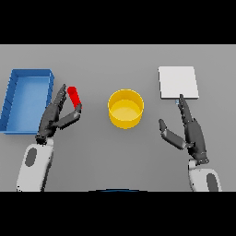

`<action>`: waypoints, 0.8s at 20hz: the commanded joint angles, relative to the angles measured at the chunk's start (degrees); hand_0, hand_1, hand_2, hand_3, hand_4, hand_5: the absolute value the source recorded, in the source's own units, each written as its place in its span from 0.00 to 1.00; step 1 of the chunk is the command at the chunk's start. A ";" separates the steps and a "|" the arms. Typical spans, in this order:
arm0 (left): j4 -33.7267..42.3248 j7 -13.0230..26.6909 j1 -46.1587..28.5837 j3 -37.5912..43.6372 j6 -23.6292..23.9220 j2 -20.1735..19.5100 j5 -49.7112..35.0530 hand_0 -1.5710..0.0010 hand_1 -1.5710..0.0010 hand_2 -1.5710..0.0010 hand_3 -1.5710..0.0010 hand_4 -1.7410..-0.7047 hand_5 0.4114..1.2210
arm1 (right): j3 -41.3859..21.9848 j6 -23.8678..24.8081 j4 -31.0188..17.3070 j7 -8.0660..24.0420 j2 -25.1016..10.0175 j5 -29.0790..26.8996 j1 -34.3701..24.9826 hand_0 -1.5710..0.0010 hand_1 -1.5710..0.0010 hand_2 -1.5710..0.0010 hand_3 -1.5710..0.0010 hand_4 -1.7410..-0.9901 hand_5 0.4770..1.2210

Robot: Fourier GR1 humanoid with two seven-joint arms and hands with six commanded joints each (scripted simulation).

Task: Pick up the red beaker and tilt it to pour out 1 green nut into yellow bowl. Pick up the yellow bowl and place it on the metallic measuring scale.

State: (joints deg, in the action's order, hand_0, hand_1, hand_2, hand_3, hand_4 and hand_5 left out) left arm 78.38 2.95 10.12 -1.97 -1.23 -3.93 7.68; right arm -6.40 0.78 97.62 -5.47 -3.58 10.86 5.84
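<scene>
The dark left hand (54, 117) is open beside the small red cylindrical beaker (74, 97) left of the round yellow bowl (125, 108), while the right hand (191, 131) rests released near the flat metallic measuring scale (178, 82).

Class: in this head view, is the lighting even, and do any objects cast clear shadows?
Head view: flat, even light over the grey table; no clear cast shadows; the yellow bowl shows only a soft paler inside; no glare on the metallic scale.
</scene>
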 commanded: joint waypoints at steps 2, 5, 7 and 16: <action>-3.70 -2.67 1.61 1.18 -0.04 -0.20 -0.31 1.00 1.00 1.00 1.00 0.38 0.38 | 0.24 0.20 0.00 0.35 0.02 -0.12 -0.09 1.00 1.00 1.00 1.00 0.54 0.28; -8.09 -3.01 5.35 1.81 0.33 0.73 -0.31 1.00 1.00 1.00 1.00 0.39 0.37 | 0.29 0.58 0.30 0.73 0.02 0.17 -0.55 1.00 1.00 1.00 1.00 0.54 0.28; -11.51 -3.65 8.07 2.59 0.53 0.62 -0.18 1.00 1.00 1.00 1.00 0.40 0.37 | 0.16 0.66 0.16 1.03 0.48 0.07 -0.85 1.00 1.00 1.00 1.00 0.54 0.28; -19.83 -5.39 15.23 4.19 -0.07 0.45 -0.24 1.00 1.00 1.00 1.00 0.39 0.38 | 0.62 0.60 0.52 0.41 0.02 -0.24 -0.66 1.00 1.00 1.00 1.00 0.57 0.28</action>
State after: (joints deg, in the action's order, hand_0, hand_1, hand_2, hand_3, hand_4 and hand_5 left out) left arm 58.55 -2.34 25.36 2.21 -1.31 -3.47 7.45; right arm -5.80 1.36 98.13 -5.11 -3.53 10.62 5.18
